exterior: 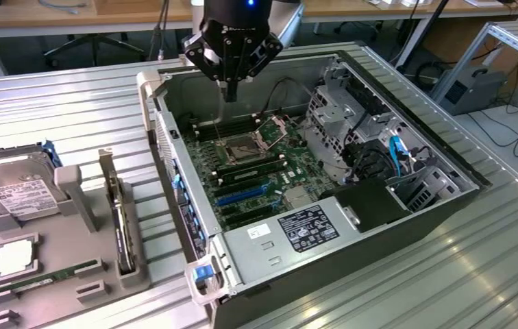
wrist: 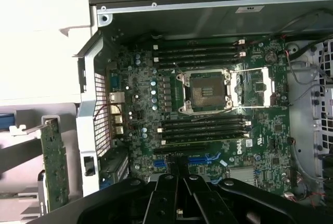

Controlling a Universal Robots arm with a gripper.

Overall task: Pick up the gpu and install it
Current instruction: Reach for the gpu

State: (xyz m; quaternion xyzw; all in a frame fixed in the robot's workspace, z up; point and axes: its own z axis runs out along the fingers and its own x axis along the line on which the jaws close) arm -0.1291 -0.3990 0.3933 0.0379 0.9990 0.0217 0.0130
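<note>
We've got the open PC case on the bench, mobo exposed inside. Grey tray sits just beside it on the exterior view's left, w/ the gpu standing on edge in its slot, untouched. Gripper hangs over the case, fingers pinched together, holding nothing. Risk imo: a thin upright card tips or jams if grabbed off-centre, and the case wall in between is easy to clip.

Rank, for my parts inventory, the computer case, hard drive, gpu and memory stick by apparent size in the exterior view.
1. computer case, clearly largest.
2. hard drive.
3. gpu and memory stick: both thin strips; the gpu looks longer, but it stands edge-on, so I won't rank them.
</note>
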